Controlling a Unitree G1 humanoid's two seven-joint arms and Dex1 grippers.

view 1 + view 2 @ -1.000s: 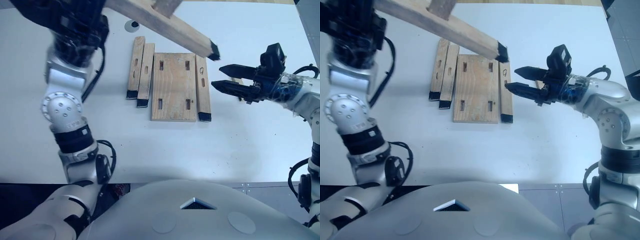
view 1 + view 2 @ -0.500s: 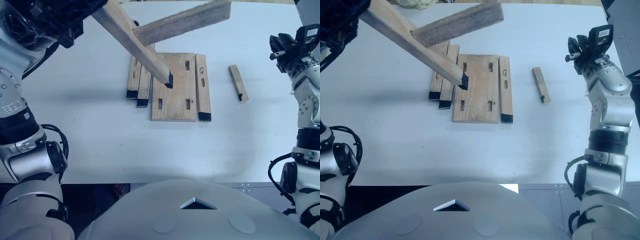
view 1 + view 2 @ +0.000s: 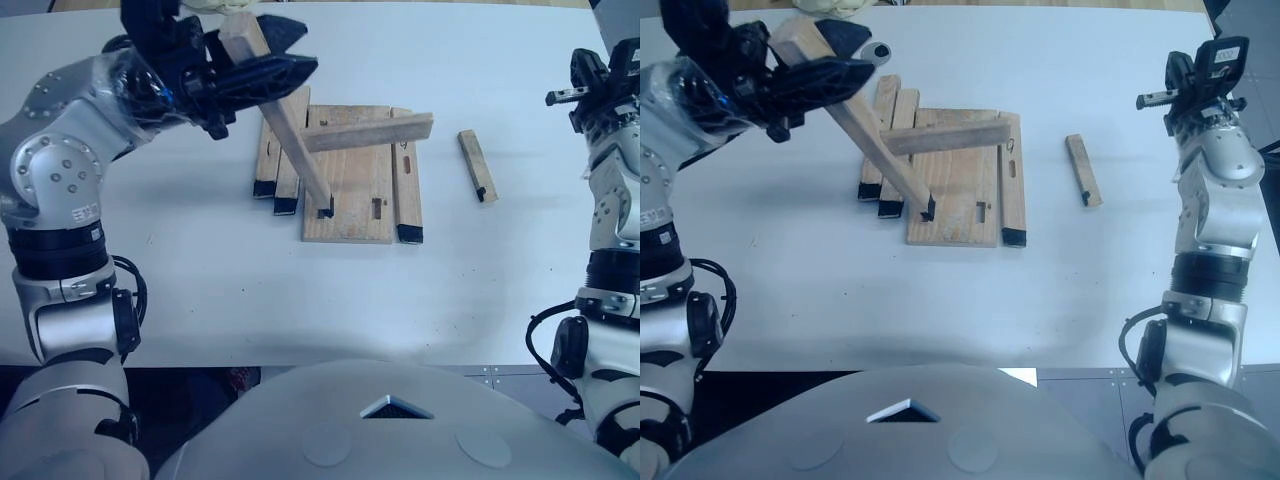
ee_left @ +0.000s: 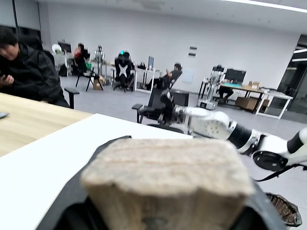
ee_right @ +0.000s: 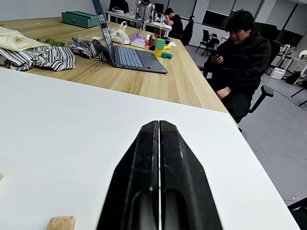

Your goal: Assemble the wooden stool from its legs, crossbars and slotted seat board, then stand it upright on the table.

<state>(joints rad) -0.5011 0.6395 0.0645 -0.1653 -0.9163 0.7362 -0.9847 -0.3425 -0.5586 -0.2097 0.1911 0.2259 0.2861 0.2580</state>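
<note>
The leg [image 3: 297, 152] with a crossbar [image 3: 370, 132] already joined to it is being held slantwise over the seat board [image 3: 352, 222], which lies flat on the table [image 3: 200, 280]. Its black-capped foot points down at the board's slot at seven o'clock, and from here I can't tell whether the tip is touching the wood or sitting just above it. The leg's long axis climbs from that slot toward eleven o'clock and into the left gripper [image 3: 295, 45], whose fingers are clamped on the upper end. The crossbar sticks out toward three o'clock, hanging above the board. To my mind the coming move turns on bringing the leg upright over that slot, so the left arm is the one placed for it. Two loose legs [image 3: 272, 150] lie side by side just off the board's nine o'clock edge, close to the foot, so there is little room on that side. A third leg [image 3: 404, 185] lies along the three o'clock edge, with a short loose crossbar [image 3: 475, 165] farther out the same way. The right gripper [image 5: 159, 143] is lifted well away at about two o'clock, fingers pressed together on nothing.
</note>
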